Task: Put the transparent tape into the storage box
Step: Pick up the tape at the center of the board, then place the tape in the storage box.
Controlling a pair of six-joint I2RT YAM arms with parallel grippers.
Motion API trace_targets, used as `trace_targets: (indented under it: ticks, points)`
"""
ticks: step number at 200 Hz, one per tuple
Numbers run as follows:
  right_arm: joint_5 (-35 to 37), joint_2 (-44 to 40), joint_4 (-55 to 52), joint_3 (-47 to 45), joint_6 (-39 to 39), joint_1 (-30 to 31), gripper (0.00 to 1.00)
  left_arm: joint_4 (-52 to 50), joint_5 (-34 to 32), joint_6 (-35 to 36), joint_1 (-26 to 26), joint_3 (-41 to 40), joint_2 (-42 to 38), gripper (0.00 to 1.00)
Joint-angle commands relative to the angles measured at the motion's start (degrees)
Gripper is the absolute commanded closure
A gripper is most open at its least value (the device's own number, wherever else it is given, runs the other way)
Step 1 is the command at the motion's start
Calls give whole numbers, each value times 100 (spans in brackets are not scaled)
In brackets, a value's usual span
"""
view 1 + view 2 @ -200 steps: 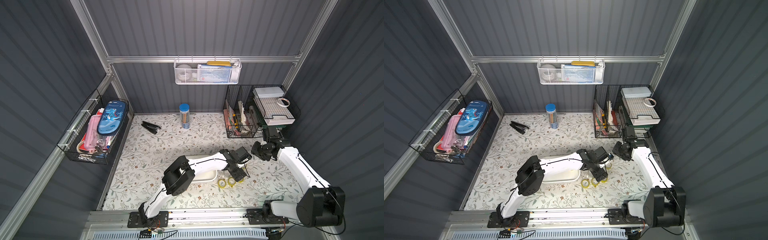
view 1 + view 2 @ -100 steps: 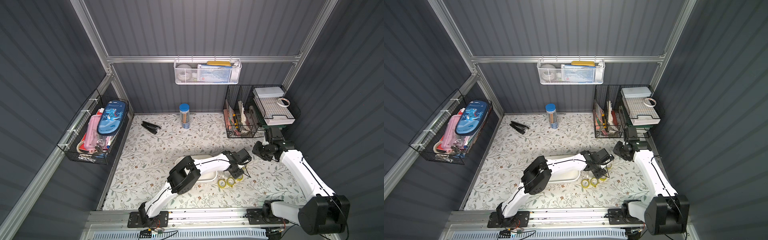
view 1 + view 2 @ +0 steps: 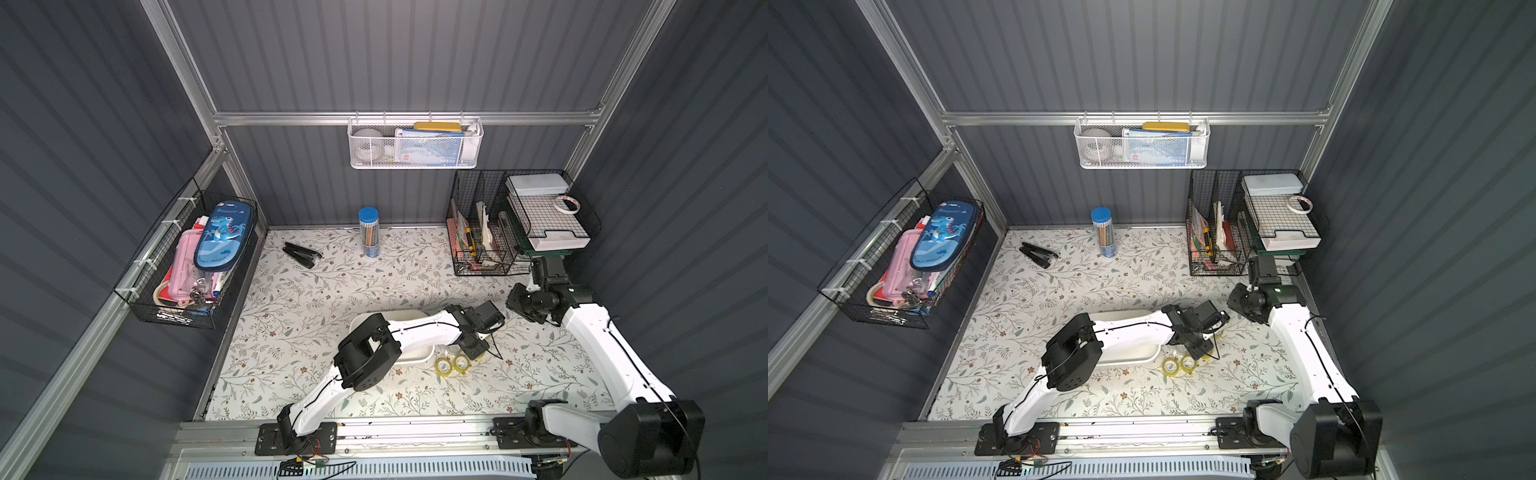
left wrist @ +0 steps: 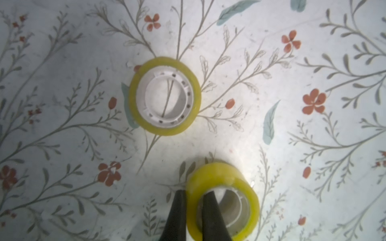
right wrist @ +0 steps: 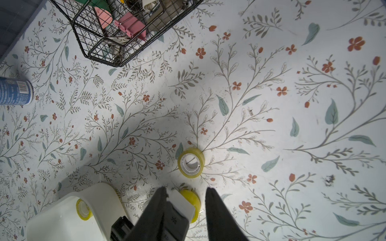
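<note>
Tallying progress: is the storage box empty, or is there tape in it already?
Not empty. The right wrist view shows one yellow-tinted tape roll inside the storage box, by its wall.

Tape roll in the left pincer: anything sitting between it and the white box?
A clear tape roll does. The left pincer grips the tape roll; in the top views the clear roll separates it from the storage box. A loose roll lies off to one side.
</note>
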Motion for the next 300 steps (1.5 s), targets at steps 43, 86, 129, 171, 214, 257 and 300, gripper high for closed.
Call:
trace_targets:
  ticks: [43,86,129,171,214,257,300]
  points:
    - [-185,47,-136,-123,-178,-18,63,-786,-676,-626,415,-355,-1289,100]
    - [-350,424,-48,-312,-283,125,64,-1162,-1035,-1240,810,-869,-2393,100]
    - [-305,914,81,-430,-285,421,63,-1727,-1329,-2007,1087,-1949,-3315,100]
    - [-288,1197,302,-590,-218,494,62,-1589,-1321,-2687,1441,-3601,-4074,100]
    - [-198,1455,350,-630,-267,582,62,-1196,-1264,-2789,1994,-4334,-4385,100]
    - [-141,1604,403,-582,-234,650,62,-825,-1151,-2558,2311,-4370,-4016,100]
    - [-95,1615,394,-568,-214,665,62,-512,-1067,-2449,2480,-4381,-3661,100]
